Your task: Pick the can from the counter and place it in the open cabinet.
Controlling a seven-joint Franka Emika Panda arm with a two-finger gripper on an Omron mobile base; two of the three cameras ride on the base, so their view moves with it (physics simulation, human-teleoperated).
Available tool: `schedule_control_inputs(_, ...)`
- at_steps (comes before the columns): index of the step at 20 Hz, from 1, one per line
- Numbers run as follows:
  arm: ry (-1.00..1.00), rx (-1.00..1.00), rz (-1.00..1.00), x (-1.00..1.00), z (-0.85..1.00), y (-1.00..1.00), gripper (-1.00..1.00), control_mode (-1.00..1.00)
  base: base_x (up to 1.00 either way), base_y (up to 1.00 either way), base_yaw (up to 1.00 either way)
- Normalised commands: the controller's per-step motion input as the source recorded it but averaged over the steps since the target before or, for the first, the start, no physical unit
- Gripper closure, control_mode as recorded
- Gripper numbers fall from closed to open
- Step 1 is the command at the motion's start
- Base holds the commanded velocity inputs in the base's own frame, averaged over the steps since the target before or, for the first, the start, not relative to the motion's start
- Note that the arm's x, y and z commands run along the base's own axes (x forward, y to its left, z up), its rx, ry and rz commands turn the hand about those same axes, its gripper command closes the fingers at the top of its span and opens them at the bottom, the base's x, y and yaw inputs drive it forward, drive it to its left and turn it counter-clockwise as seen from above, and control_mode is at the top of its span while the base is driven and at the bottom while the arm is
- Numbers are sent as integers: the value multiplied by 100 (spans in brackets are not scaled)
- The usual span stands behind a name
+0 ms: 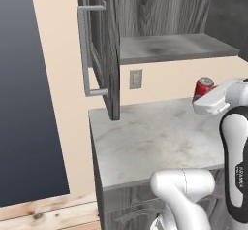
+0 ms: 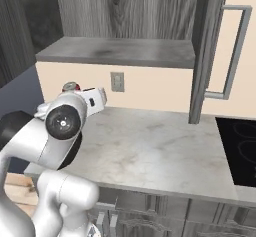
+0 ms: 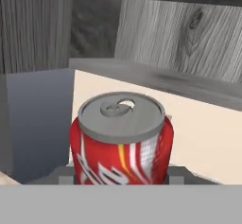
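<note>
While the gripper [image 3: 122, 175] is squeezed shut on the red can [image 3: 122, 145], the can sits upright between the two dark finger tips [image 3: 64, 175] in the hand view; its silver top faces up and its red side has white and yellow marks; one finger tip presses on each side of the can near its bottom.

From the left base view, the can [image 1: 203, 87] shows at the far right, just behind the white hand, up off the marble counter [image 1: 145, 141]; from the right base view only the can's top [image 2: 70, 86] peeks out behind the white arm at the far left.

Up above the counter the dark grey wood cabinet [image 1: 160, 10] is open; its door [image 1: 107, 49] swings out toward the near side, and the long silver bar handle [image 1: 86, 52] runs down the door; the grey shelf [image 1: 174, 48] inside is higher than the can and a bit to the left of it in the left base view.

On the cream wall under the shelf there is a small wall outlet [image 1: 135, 79]; in the right base view a black stovetop [image 2: 240, 148] lies at the right end of the counter.
</note>
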Motion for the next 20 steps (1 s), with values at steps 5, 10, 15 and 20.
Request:
schedule_control_inputs(5, -5, 0, -13, 0, 51, -20, 100, -100, 0, 0, 0)
schedule_control_inputs(10, -2, 0, -10, 3, 52, -16, 100, -100, 0, 0, 0)
schedule_control_inputs(15, -2, 0, -7, 29, 41, -1, 100, -100, 0, 0, 0)
schedule_control_inputs(20, -3, 0, -1, 38, 34, 0, 100, -100, 0, 0, 0)
